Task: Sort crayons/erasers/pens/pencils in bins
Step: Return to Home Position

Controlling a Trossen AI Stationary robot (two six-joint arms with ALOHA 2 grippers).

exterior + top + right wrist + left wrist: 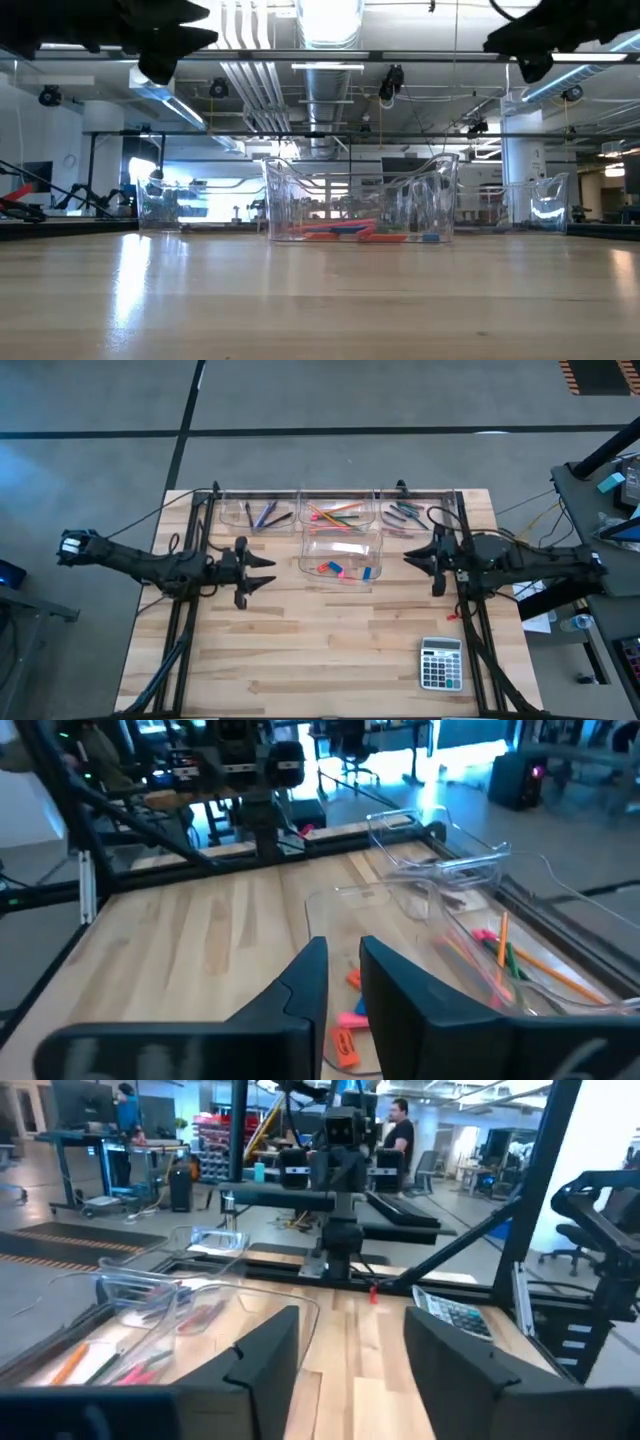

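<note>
**A:** Closest thing to the overhead cam is the grey calculator (pixel 440 663), sitting on the near right part of the wooden table (pixel 330 650). So where are the arms?

**B:** Both are hanging in the air above the table, neither holding anything. The left gripper (pixel 262 572) is off to the left of the front bin, fingers (pixel 262 1355) spread with a clear gap. The right gripper (pixel 412 557) is on that bin's right side, and its fingers (pixel 305 982) show only a narrow slit between them (close together, nothing pinched).

**A:** And the stuff to be sorted?

**B:** All binned, as far as I can see. The front bin (pixel 341 557) has the erasers (pixel 336 569), pink and blue ones. Behind it there's a row of three: the left bin (pixel 256 513) with the pens (pixel 266 514), the middle bin (pixel 337 511) with the pencils (pixel 335 513), and the right bin (pixel 404 513) with what's probably the crayons (pixel 403 514), though they're tiny from above.
</note>
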